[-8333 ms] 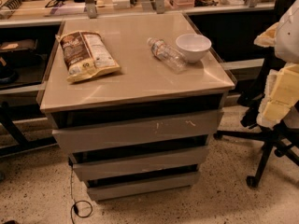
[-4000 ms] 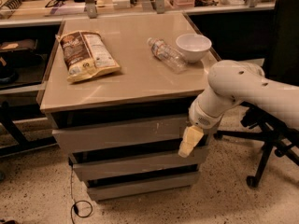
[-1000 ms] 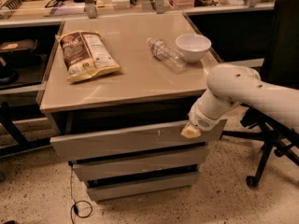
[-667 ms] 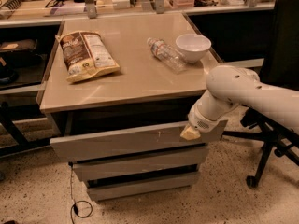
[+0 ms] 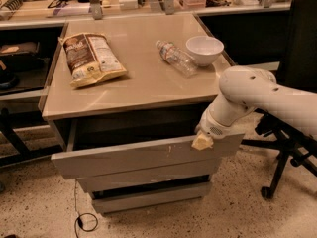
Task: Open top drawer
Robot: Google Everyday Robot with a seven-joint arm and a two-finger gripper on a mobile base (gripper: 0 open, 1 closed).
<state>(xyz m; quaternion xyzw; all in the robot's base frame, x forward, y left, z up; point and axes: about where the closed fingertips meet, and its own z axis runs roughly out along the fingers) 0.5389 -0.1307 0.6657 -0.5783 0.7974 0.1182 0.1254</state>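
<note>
Camera view: the top drawer (image 5: 133,158) stands partly out below the tabletop's (image 5: 148,86) front edge. It looks stiff, smooth and handle-less, so its upper lip is probably the best hold. The end effector (image 5: 202,142) sits at that lip, under the front right corner. I cannot tell whether it is open or closed. A chip bag (image 5: 91,58) lies near the left edge, and a bottle (image 5: 176,58) and bowl (image 5: 204,49) towards the back right corner; none is in the way. An office chair (image 5: 290,133) crowds the arm.

Tan table top (image 5: 148,86), bag of chips (image 5: 91,58) lying flat on the left, water bottle (image 5: 176,58) on its side toward the right, white bowl (image 5: 204,50) just beside it, gripper (image 5: 202,142) below the front edge, at the right end of the top drawer (image 5: 129,156)
</note>
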